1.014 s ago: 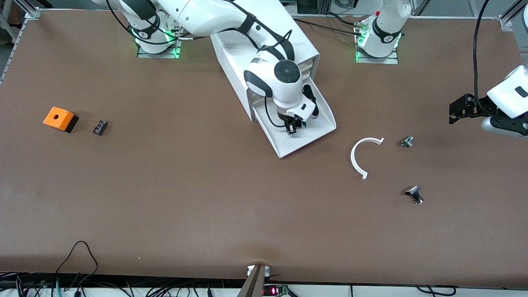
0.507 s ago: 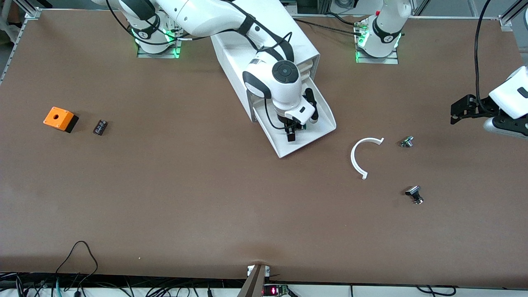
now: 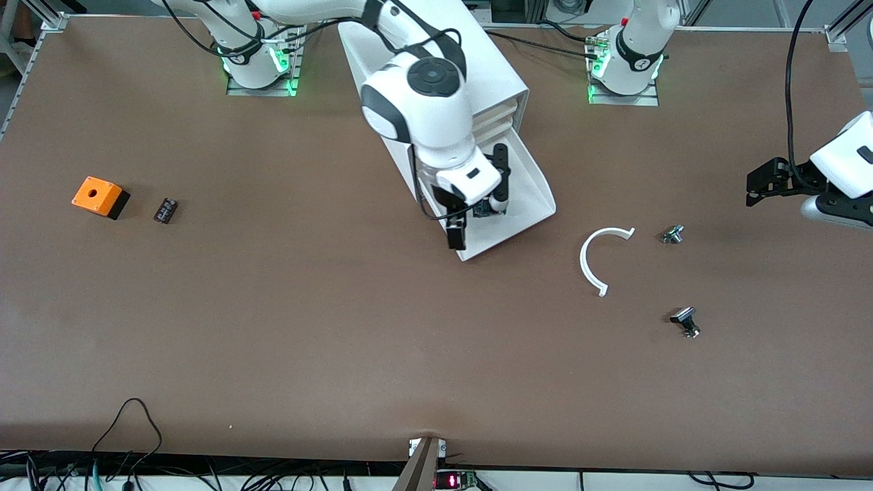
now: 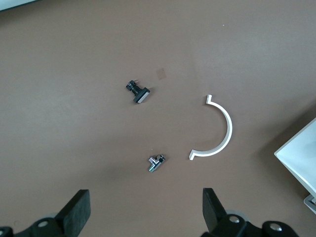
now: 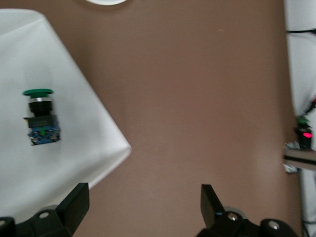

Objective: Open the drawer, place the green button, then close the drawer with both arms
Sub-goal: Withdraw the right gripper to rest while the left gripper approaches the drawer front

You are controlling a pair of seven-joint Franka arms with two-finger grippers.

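button [image 5: 41, 118] in drawer [image 3: 528, 198] | drawer pulled out from cabinet [image 3: 491, 75] front

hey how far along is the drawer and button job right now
Done: the drawer is pulled open and the button lies inside it, released. In hand: nothing; the right gripper is open over the drawer's front edge, and the left gripper, also open, waits at its end of the table. Left: closing the drawer.

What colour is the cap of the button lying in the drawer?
Green; the button shows best in the right wrist view, lying in the white drawer.
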